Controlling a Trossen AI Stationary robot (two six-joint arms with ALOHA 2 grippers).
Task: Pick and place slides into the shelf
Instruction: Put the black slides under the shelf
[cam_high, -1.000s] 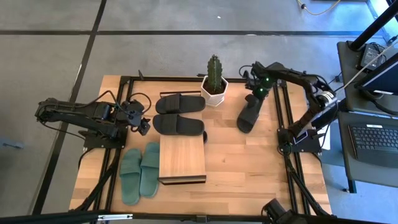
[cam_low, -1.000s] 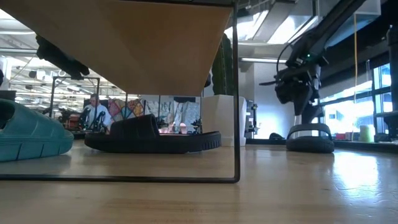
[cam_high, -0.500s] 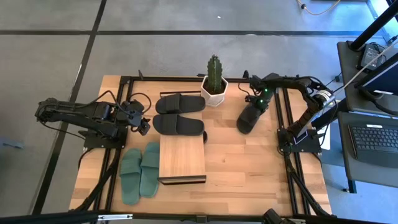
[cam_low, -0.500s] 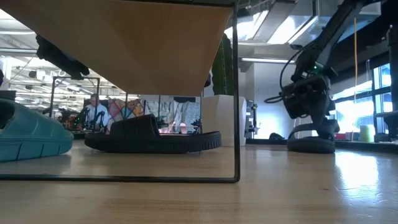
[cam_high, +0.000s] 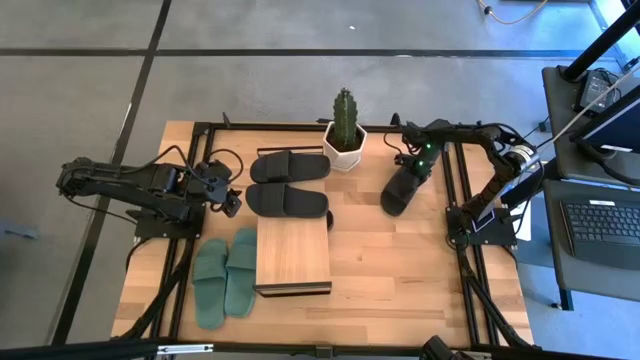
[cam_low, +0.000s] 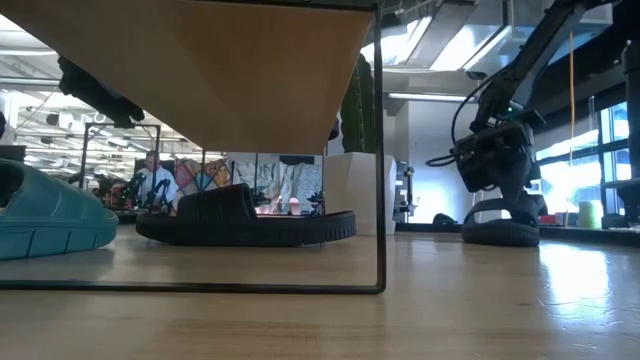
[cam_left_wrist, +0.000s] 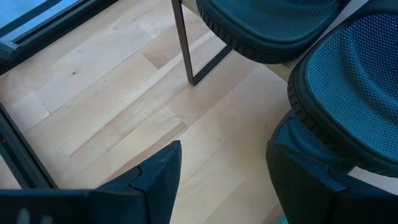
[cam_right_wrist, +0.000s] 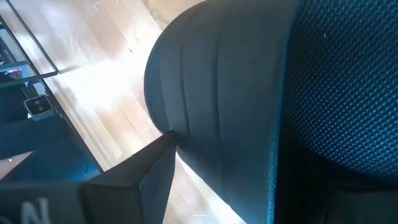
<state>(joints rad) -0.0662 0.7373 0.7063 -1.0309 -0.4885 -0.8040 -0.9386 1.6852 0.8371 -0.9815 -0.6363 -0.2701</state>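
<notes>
From overhead I've got the left gripper (cam_high: 232, 203) parked at the table's left edge, fingers apart, gripping nothing. Green slides (cam_high: 225, 278) lie beside the shelf (cam_high: 293, 256), two black slides (cam_high: 288, 183) on top of it. Low down, the shelf's plank (cam_low: 215, 65) blocks most of that, and the green one (cam_low: 50, 222) is cut off. Out right, my right gripper (cam_high: 411, 168) hangs over a lone black slide (cam_high: 400, 189); its wrist camera shows the fingers (cam_right_wrist: 134, 177) spread around the strap (cam_right_wrist: 217, 106), not clamped. I can read no writing.

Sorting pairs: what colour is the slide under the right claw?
Black slide sandal, shown best in the high view.
</notes>
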